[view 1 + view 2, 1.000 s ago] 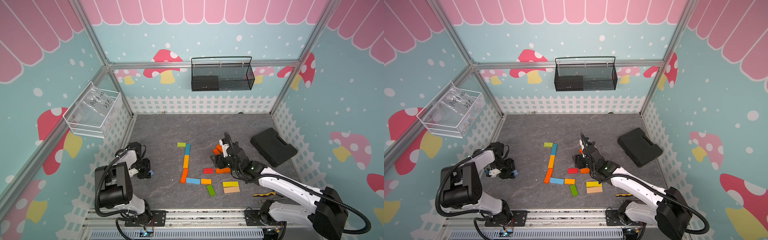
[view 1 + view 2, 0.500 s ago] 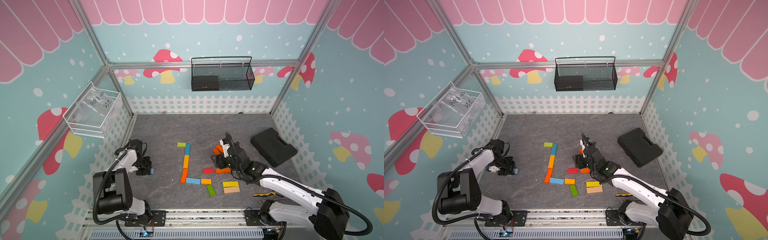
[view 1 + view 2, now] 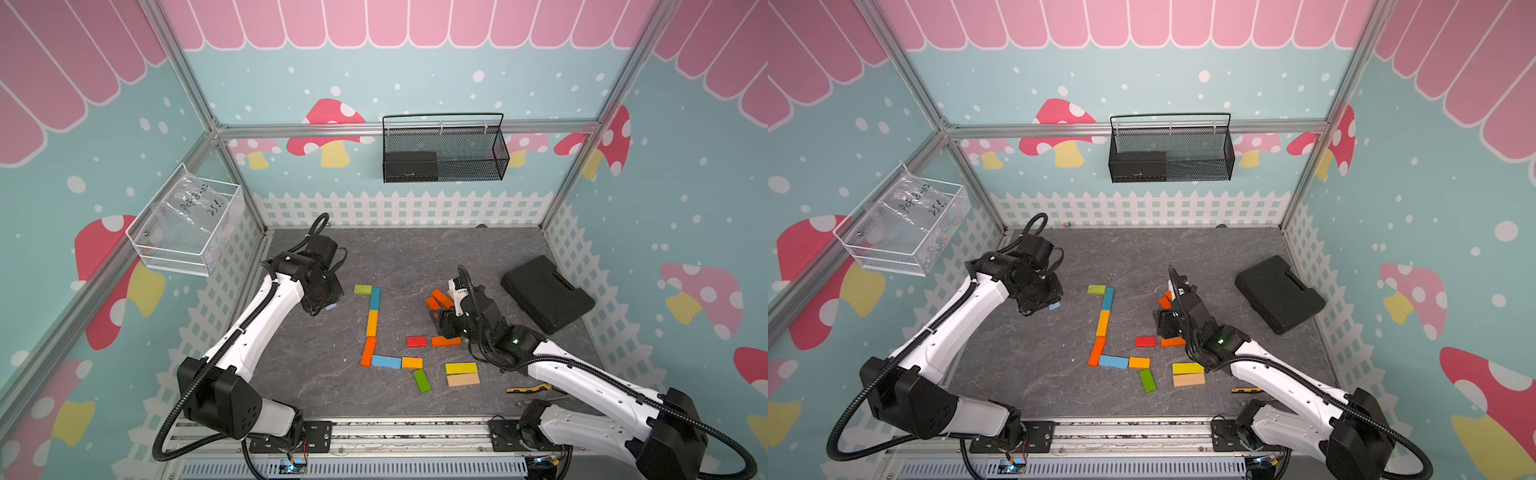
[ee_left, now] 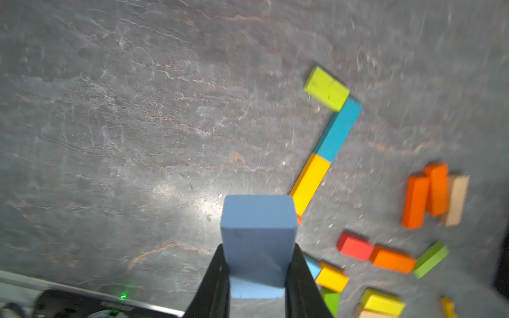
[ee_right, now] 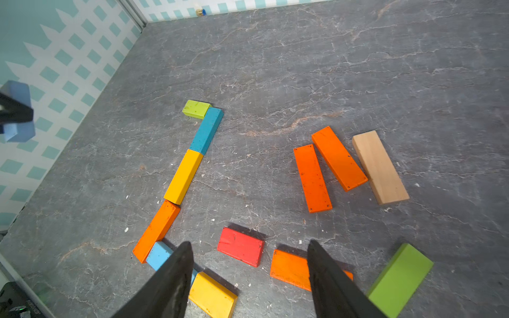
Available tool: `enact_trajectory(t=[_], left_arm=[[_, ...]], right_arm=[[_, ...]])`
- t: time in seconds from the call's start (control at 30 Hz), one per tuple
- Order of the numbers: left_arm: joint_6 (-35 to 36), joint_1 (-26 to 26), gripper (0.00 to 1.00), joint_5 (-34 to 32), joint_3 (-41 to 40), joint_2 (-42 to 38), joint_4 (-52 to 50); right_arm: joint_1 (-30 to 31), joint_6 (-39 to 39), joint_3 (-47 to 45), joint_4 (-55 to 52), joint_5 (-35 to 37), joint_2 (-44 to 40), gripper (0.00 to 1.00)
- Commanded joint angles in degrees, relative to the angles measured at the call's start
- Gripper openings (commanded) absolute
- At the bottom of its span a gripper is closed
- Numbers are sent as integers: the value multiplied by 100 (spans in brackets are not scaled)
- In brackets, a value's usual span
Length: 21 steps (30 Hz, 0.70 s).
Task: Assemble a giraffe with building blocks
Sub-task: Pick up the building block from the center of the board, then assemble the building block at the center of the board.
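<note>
- Pastel mushroom walls and a white picket trim enclose a dark grey, slate-patterned tabletop (image 3: pixel 415 257).
- Toward the tabletop's left edge, the left gripper (image 4: pixel 258 246) is clamped on a pale blue wooden brick (image 4: pixel 257 214). The brick seems lifted off the surface, and its long axis runs out along the fingers, the free end past the tips.
- From that brick, the half-built giraffe lies to the right, at the tabletop's middle. A lime green brick (image 3: pixel 363 289) forms the head.
- A teal brick (image 3: pixel 375 297), a yellow brick (image 3: pixel 372 323) and an orange brick (image 3: pixel 368 351) lie end to end as a neck running toward the near edge.
- There a light blue brick (image 3: pixel 386 361) and an amber brick (image 3: pixel 412 363) turn right as the body, and a dark green brick (image 3: pixel 422 380) slants off it.
- The left arm is nearer the neck. The body's open end lies farther right, so the held brick probably needs a rightward carry and a turn to line up.
- The right gripper (image 5: pixel 248 243) hovers empty, jaws apart, over a red brick (image 3: pixel 416 341) and a flat orange brick (image 3: pixel 446 341). It is closer to that open end.
</note>
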Motion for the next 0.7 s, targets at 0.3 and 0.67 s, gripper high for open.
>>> enact_trajectory(t=[0.3, 0.67], left_arm=[[127, -2185, 0, -331, -1339, -305, -968], [-25, -3844, 1, -462, -2558, -179, 244]], right_arm=[[-28, 182, -213, -334, 376, -75, 67], [-29, 151, -319, -362, 385, -121, 67]])
